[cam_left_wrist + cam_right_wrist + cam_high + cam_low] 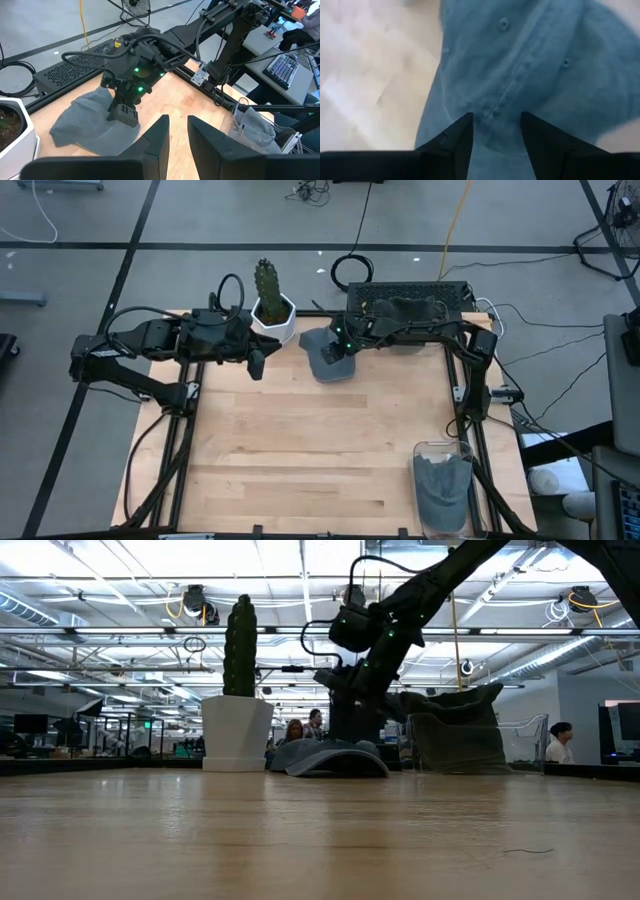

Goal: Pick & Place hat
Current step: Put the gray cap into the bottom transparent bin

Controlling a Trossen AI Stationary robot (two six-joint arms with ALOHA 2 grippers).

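We see the hat point(322, 356), a soft grey cap of woven cloth with stitched eyelets and a seam along its crown, lying flat on the pale wooden table point(300, 450), just beside the white faceted pot point(273, 320) that holds a tall ribbed green cactus point(265, 279). The right gripper point(496, 131) stands on the hat on the side away from the pot, its two dark angular fingers point(458, 140) spread apart and pressing down on the fabric either side of the seam; we cannot tell whether any cloth is pinched between them, and in the low view point(352, 730) the fingertips are lost behind the hat's rounded crown. The left gripper point(177, 134) hangs on the pot's other side from the hat, close to the pot and clear of the table, its blocky fingers set a narrow gap apart with nothing between them. Well away from the pot, at the table's near right corner, a clear plastic bin point(443, 488) with thin see-through walls holds more crumpled grey cloth; its lower end is cut off by the edge of the high view. Behind the hat, farther from the pot, sits a black perforated metal box point(408, 298), half covered by the right arm and its cables. People in the room beyond the table can be made out.
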